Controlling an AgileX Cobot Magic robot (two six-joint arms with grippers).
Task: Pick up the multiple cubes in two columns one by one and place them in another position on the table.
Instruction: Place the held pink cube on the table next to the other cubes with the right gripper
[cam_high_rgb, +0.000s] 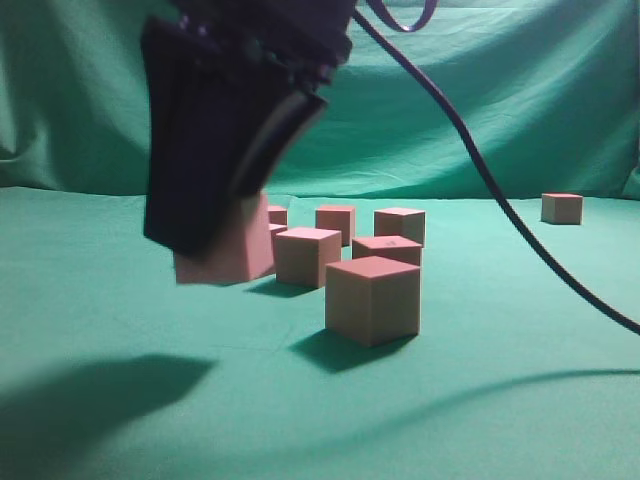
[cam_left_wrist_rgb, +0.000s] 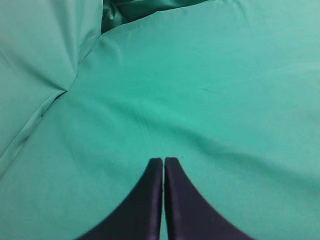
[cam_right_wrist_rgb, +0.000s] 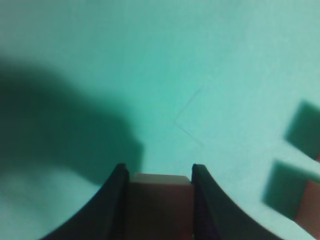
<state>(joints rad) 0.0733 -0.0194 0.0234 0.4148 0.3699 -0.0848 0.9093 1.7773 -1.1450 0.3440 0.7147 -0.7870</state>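
Note:
My right gripper (cam_high_rgb: 205, 238) hangs in the near left of the exterior view, shut on a pink cube (cam_high_rgb: 243, 258) held off the green table (cam_high_rgb: 500, 400); its shadow falls lower left. In the right wrist view this cube (cam_right_wrist_rgb: 159, 200) fills the gap between both fingers (cam_right_wrist_rgb: 116, 200). Several more cubes stand to the right of it in a loose group: the nearest (cam_high_rgb: 373, 298), one (cam_high_rgb: 307, 256) about as near the camera as the held cube, and others (cam_high_rgb: 400, 224) further back. My left gripper (cam_left_wrist_rgb: 163, 160) is shut on nothing over bare cloth and does not show in the exterior view.
A lone cube (cam_high_rgb: 562, 207) stands far right near the green backdrop (cam_high_rgb: 500, 90). A black cable (cam_high_rgb: 500, 195) runs from the right gripper down to the right edge. Edges of two cubes (cam_right_wrist_rgb: 307, 207) show at the right of the right wrist view.

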